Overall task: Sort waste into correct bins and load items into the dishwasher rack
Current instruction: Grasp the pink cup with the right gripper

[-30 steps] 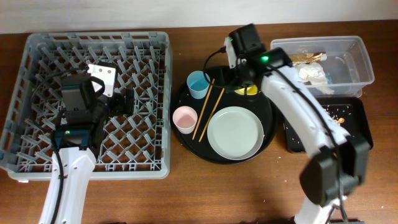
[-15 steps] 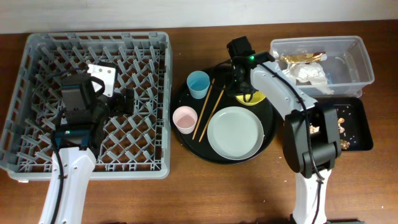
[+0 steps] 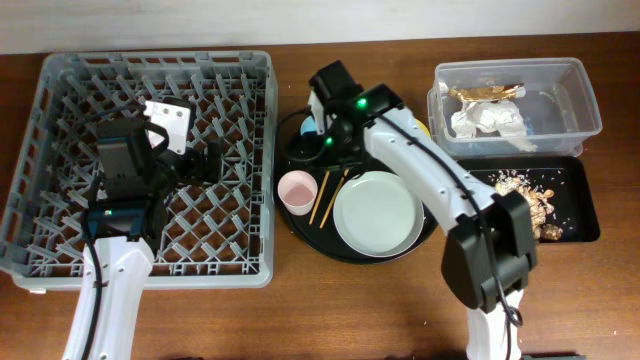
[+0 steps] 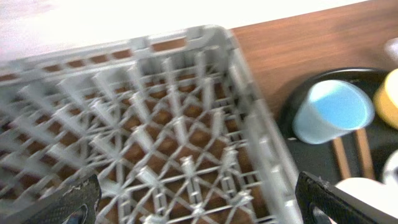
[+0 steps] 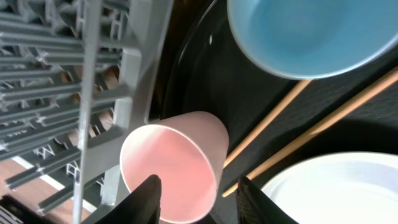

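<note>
Pink cup (image 5: 171, 163): sitting upright on the round black tray (image 5: 200, 73), at the edge nearest the dishwasher rack (image 5: 130, 68); it is pointing its mouth upward, long axis vertical.
Right gripper (image 5: 202, 200): hanging just over the cup with fingers spread, likely lining up to straddle its rim.
Left gripper (image 4: 208, 200): hovering over the rack, spread wide, probably leaving the tray free for the other arm.
</note>
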Controlling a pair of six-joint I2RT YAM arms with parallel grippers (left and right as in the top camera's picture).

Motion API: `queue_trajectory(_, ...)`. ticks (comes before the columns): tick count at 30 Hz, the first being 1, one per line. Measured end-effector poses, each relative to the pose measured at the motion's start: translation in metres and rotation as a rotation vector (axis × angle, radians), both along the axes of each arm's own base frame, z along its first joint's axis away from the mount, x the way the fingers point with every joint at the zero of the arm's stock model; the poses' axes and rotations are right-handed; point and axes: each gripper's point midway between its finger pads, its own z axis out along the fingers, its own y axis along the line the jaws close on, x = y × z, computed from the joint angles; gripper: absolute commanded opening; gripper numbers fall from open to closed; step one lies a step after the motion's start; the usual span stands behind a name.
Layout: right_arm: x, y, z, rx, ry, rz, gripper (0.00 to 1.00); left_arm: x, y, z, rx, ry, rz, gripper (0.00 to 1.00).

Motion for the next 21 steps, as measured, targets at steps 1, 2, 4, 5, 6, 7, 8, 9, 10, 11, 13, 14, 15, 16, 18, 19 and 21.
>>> queue_trajectory(1, -0.004, 0.004, -0.009, -0.017, 0.021, -0.004, 0.38, -0.001, -0.007, 0.001, -0.024, -0.004, -0.035, 1.00)
queue_trajectory(2, -0.007, 0.005, -0.015, -0.036, 0.039, -0.014, 0.37, -0.002, -0.013, 0.002, -0.044, -0.004, -0.063, 1.00)
queue_trajectory(4, -0.012, 0.003, -0.027, -0.075, 0.068, -0.030, 0.30, -0.004, -0.019, 0.004, -0.086, 0.000, -0.083, 1.00)
queue_trajectory(5, -0.012, 0.002, -0.030, -0.084, 0.074, -0.037, 0.21, -0.004, -0.021, 0.004, -0.103, 0.004, -0.083, 1.00)
queue_trajectory(6, -0.012, 0.000, -0.036, -0.098, 0.082, -0.045, 0.18, -0.004, -0.022, 0.004, -0.122, 0.008, -0.079, 1.00)
queue_trajectory(7, -0.012, -0.001, -0.038, -0.100, 0.087, -0.050, 0.16, -0.004, -0.022, 0.005, -0.133, 0.010, -0.072, 1.00)
queue_trajectory(8, -0.013, -0.002, -0.039, -0.105, 0.090, -0.052, 0.10, -0.003, -0.022, 0.006, -0.143, 0.008, -0.065, 1.00)
queue_trajectory(9, -0.013, -0.002, -0.041, -0.109, 0.093, -0.052, 0.04, -0.002, -0.023, 0.008, -0.164, 0.004, -0.055, 1.00)
queue_trajectory(10, -0.014, -0.003, -0.042, -0.114, 0.096, -0.055, 0.04, -0.002, -0.023, 0.009, -0.181, 0.005, -0.049, 1.00)
queue_trajectory(11, -0.015, -0.006, -0.045, -0.124, 0.102, -0.060, 0.04, -0.001, -0.024, 0.010, -0.201, 0.004, -0.046, 1.00)
queue_trajectory(13, -0.016, -0.008, -0.047, -0.131, 0.106, -0.064, 0.04, 0.000, -0.029, 0.016, -0.230, -0.011, -0.064, 1.00)
queue_trajectory(14, -0.016, -0.008, -0.047, -0.131, 0.106, -0.064, 0.04, 0.001, -0.032, 0.019, -0.242, -0.022, -0.077, 1.00)
queue_trajectory(15, -0.016, -0.008, -0.047, -0.128, 0.107, -0.064, 0.04, 0.001, -0.035, 0.022, -0.254, -0.029, -0.093, 1.00)
queue_trajectory(16, -0.016, -0.008, -0.046, -0.117, 0.114, -0.066, 0.04, -0.001, -0.039, 0.024, -0.272, -0.030, -0.117, 1.00)
queue_trajectory(18, -0.017, -0.015, -0.044, -0.103, 0.147, -0.078, 0.04, -0.003, -0.049, 0.028, -0.305, -0.035, -0.170, 1.00)
queue_trajectory(19, -0.015, -0.026, -0.031, -0.065, 0.160, -0.088, 0.04, -0.006, -0.056, 0.033, -0.333, -0.041, -0.210, 1.00)
queue_trajectory(21, -0.003, -0.042, -0.001, 0.024, 0.127, -0.106, 0.04, -0.006, -0.064, 0.044, -0.402, -0.058, -0.243, 1.00)
